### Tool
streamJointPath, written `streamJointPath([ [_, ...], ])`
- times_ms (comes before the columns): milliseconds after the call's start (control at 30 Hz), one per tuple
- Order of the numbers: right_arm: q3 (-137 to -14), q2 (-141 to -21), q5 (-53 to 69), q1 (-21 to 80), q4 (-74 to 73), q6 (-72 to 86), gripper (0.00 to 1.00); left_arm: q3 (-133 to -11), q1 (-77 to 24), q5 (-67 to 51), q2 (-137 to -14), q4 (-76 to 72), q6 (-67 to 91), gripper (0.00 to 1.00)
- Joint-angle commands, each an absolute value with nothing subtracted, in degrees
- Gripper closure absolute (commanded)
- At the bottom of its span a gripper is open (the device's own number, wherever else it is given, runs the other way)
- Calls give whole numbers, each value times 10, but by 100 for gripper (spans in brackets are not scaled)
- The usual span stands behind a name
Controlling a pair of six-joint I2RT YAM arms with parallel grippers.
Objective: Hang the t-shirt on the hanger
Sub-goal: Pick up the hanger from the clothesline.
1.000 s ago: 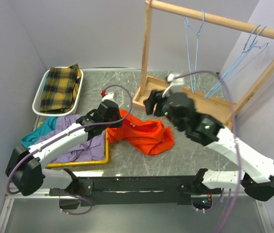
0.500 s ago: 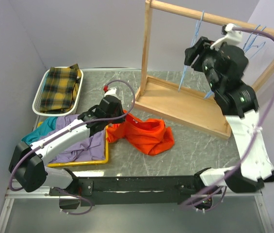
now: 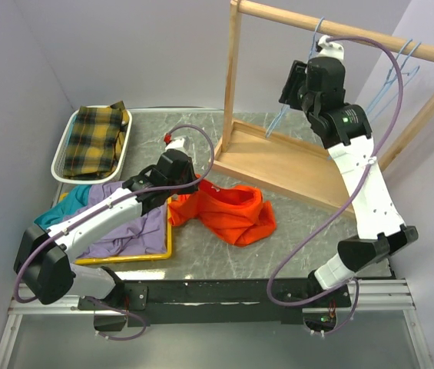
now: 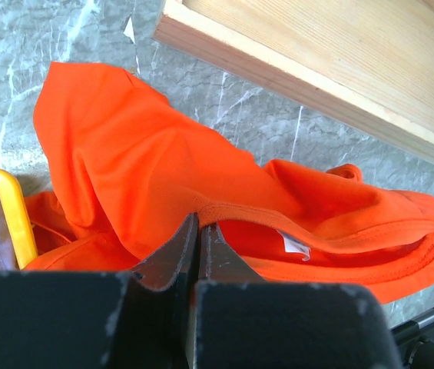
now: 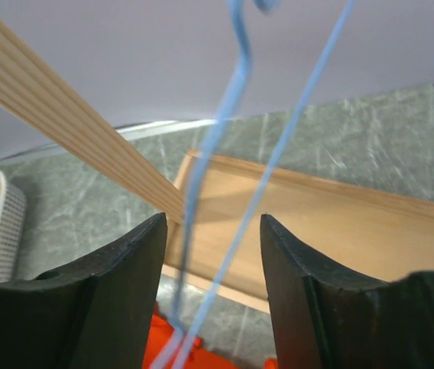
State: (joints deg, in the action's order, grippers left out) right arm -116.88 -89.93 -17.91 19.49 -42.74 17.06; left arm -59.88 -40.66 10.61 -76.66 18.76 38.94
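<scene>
The orange-red t-shirt (image 3: 228, 214) lies crumpled on the marble table in front of the wooden rack. It fills the left wrist view (image 4: 163, 154), collar and label showing. My left gripper (image 3: 188, 192) (image 4: 200, 219) is shut on the collar edge at the shirt's left side. A light-blue wire hanger (image 3: 278, 121) hangs from the rack's top rail. My right gripper (image 3: 293, 83) (image 5: 213, 219) is raised up at it and open. Two wires of the hanger (image 5: 210, 150) run between the jaws, the left one close to the left finger (image 5: 124, 269).
The wooden rack has a top rail (image 3: 355, 34), a left post (image 3: 232, 77) and a flat base (image 3: 293, 165). Two more blue hangers (image 3: 397, 73) hang at the right. A yellow tray (image 3: 167, 246) holds purple (image 3: 117, 227) and teal (image 3: 51, 217) garments. A white basket (image 3: 67, 142) holds plaid cloth.
My right arm has risen a little toward the top rail and moved right until its open jaws are around the hanger. My left gripper has stayed on the shirt.
</scene>
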Motion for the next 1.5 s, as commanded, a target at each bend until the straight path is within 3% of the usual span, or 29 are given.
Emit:
streamJointPath([
  [0,-1126,-830,-220,190,-406,178,43,-620,-403,113,-752,186,380,97],
  [367,-1094,-786,-246,187,-400,147,48,-617,-402,113,-753,186,379,97],
  [867,-1215,-889,-135,148,-446,76,62,-620,-401,113,-749,194,372,97],
  [967,-1214,-887,-121,136,-439,76,69,-620,-400,114,-747,194,371,97],
  [1467,-1167,-881,-139,133,-403,77,79,-620,-400,109,-744,195,371,97],
])
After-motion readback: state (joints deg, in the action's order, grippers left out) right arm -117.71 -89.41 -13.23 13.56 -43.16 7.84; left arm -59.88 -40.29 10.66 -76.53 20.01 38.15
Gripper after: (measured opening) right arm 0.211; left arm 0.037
